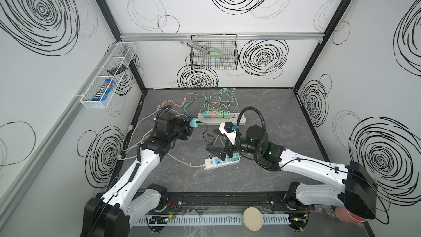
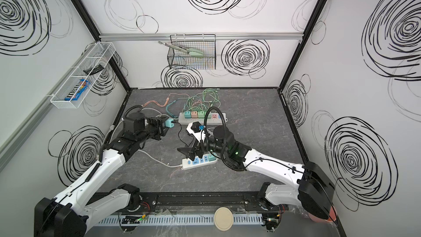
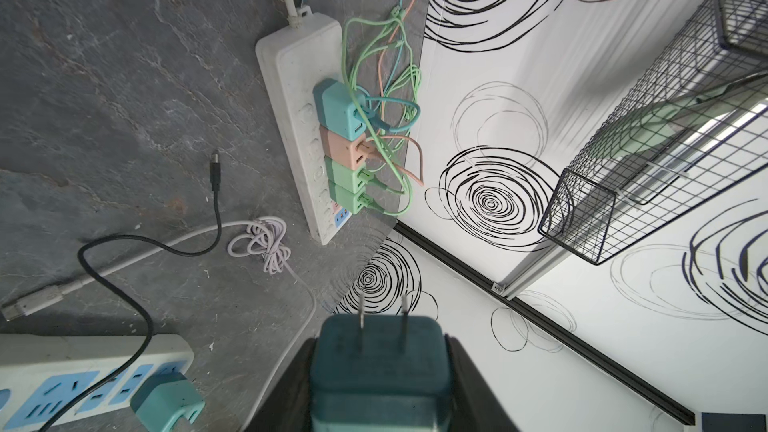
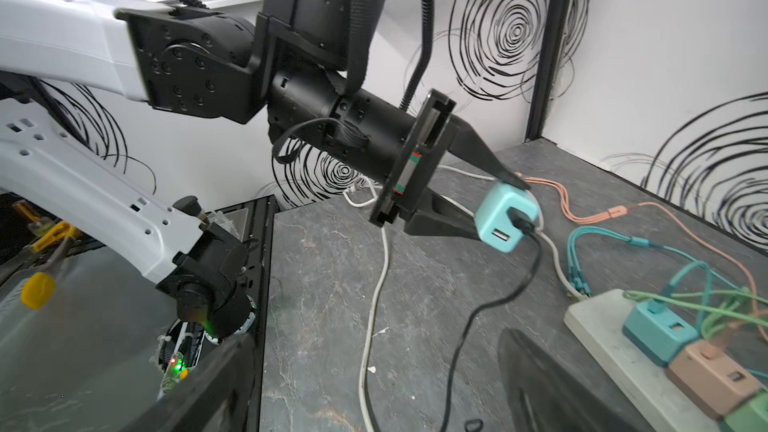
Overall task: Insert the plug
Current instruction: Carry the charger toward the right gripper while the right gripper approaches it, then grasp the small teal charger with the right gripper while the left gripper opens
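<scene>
Left hand (image 4: 500, 209) holds one plug (image 1: 195, 123); far strip (image 3: 291, 60) carries four.

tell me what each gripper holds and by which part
Left gripper clamps the teal charger plug by its body's sides, prongs free; right gripper is open, holding nothing.

Plug (image 1: 194, 123) left of far strip (image 1: 211, 121) (beside)
</scene>
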